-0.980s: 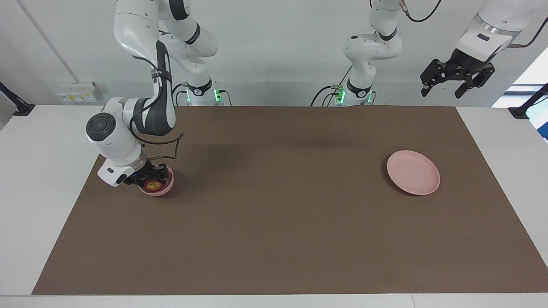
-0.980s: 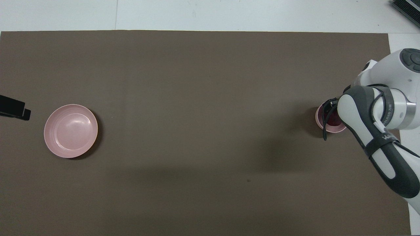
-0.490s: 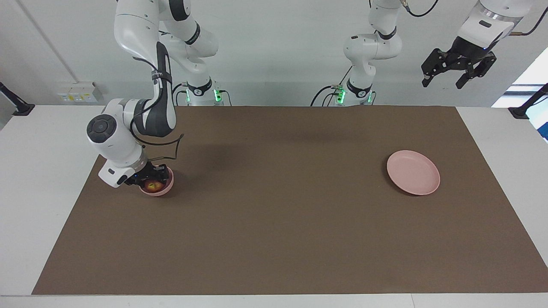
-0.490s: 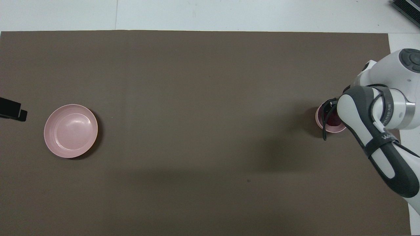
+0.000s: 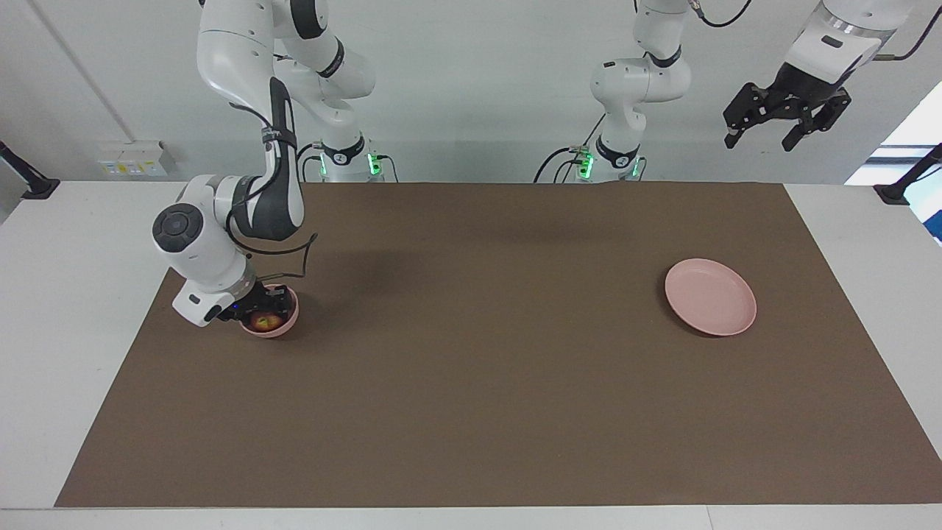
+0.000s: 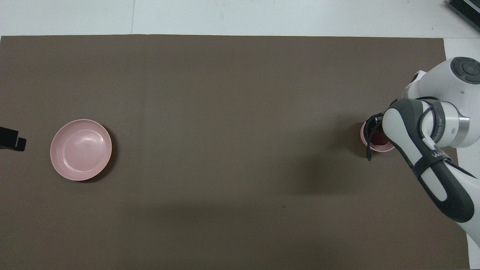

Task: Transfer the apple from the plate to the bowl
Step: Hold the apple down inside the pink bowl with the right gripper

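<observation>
The small pink bowl (image 5: 288, 324) stands near the right arm's end of the brown mat. In it lies the dark red apple (image 5: 266, 320), with yellowish patches. My right gripper (image 5: 259, 311) reaches down into the bowl and is shut on the apple. In the overhead view the right arm covers most of the bowl (image 6: 365, 137) and the apple (image 6: 379, 138). The flat pink plate (image 5: 710, 297) lies bare toward the left arm's end, also seen as the plate (image 6: 81, 150) from above. My left gripper (image 5: 781, 132) hangs open high above that end, holding nothing.
A brown mat (image 5: 471, 412) covers most of the white table (image 5: 66, 243). A white socket box (image 5: 132, 158) sits at the wall near the right arm's end. Only the left gripper's dark tip (image 6: 11, 138) shows at the overhead view's edge.
The left gripper has stayed high above its end of the table. The right arm's wrist has stayed still over the bowl. The apple stays in the bowl.
</observation>
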